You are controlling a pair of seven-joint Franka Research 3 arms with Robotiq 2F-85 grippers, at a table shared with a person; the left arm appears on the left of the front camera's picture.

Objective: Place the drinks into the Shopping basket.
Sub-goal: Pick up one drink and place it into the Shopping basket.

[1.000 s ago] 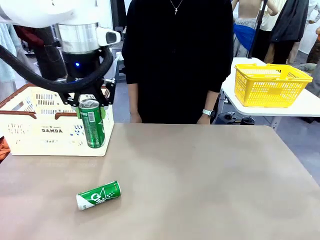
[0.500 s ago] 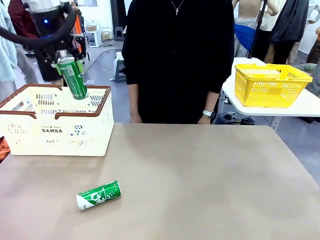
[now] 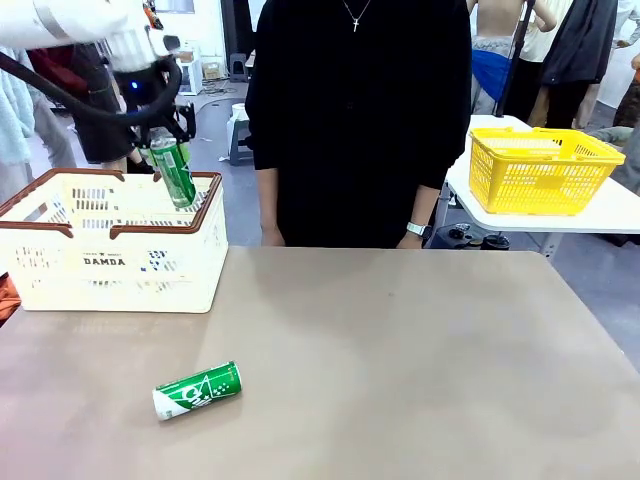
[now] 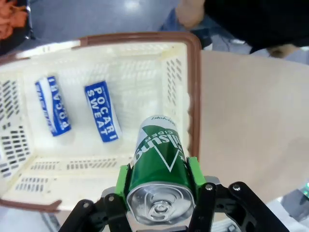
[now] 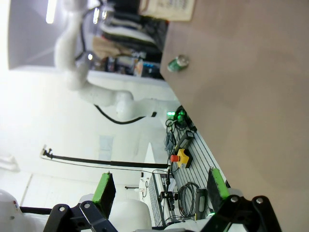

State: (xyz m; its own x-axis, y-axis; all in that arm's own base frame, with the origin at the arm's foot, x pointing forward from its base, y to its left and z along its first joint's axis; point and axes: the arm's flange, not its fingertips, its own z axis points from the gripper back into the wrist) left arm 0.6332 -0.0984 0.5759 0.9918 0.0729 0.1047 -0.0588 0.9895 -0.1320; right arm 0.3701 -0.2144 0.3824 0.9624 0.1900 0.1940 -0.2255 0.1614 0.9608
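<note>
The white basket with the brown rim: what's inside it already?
Two blue and white Pocari Sweat cans lie on the Shopping basket floor. The green can in the left pincer covers the near corner.

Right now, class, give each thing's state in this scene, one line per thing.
Left gripper: shut on the held green can.
Held green can: tilted above the Shopping basket.
Shopping basket: holds two Pocari Sweat cans, lying flat.
Second green can: lying on the table.
Right gripper: open, empty.
</note>
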